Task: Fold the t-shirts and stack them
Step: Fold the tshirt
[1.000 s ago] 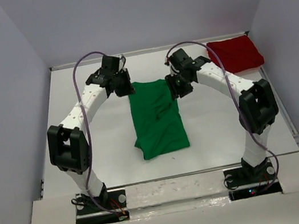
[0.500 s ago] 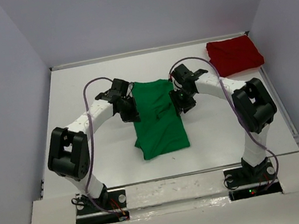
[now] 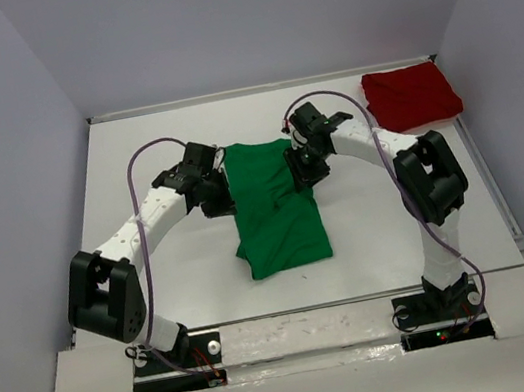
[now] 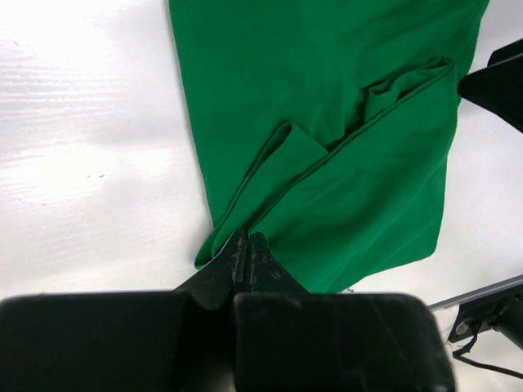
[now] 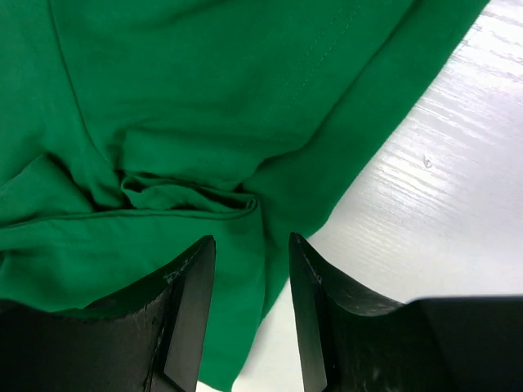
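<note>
Two t-shirts counted: one green t-shirt (image 3: 275, 209), one dark red t-shirt (image 3: 412, 95). The green one is laid mid-way across the counter (image 3: 389, 224), long axis near-to-far. The red one is parked folded at the far right corner, well apart. The green shirt's far half is flanked. Left jaws are pressed together at its left edge, cloth between them not confirmed. Right jaws are spread over its right hem. Neither arm is judged nearer.

White, faintly grained surface (image 3: 379, 226), glossy under the light. Walled by plain grey panels (image 3: 241, 17) on three sides. Fronted by a pale ledge (image 3: 304, 376).
</note>
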`<state>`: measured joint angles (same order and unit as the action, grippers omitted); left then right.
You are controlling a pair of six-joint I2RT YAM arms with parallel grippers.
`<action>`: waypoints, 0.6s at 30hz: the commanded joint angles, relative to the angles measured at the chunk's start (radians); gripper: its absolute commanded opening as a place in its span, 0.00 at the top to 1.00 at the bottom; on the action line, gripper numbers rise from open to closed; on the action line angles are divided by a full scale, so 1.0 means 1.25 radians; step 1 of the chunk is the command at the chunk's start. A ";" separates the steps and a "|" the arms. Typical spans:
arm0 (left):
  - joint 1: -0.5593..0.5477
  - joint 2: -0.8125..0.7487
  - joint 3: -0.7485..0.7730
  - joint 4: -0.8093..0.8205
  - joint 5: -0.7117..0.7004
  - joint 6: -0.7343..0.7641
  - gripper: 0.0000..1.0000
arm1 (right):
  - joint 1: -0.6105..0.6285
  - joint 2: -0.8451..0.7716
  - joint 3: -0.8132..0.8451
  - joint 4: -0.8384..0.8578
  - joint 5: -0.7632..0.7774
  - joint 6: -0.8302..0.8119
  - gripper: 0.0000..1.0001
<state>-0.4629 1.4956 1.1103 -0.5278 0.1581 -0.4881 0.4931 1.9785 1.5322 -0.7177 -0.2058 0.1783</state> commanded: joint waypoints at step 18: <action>0.039 -0.082 -0.105 0.009 0.070 -0.005 1.00 | 0.040 0.076 0.071 -0.014 -0.018 0.001 0.78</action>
<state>-0.4179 1.4364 1.0214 -0.5205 0.2169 -0.4923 0.5247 2.0758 1.5711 -0.7208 -0.2329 0.1783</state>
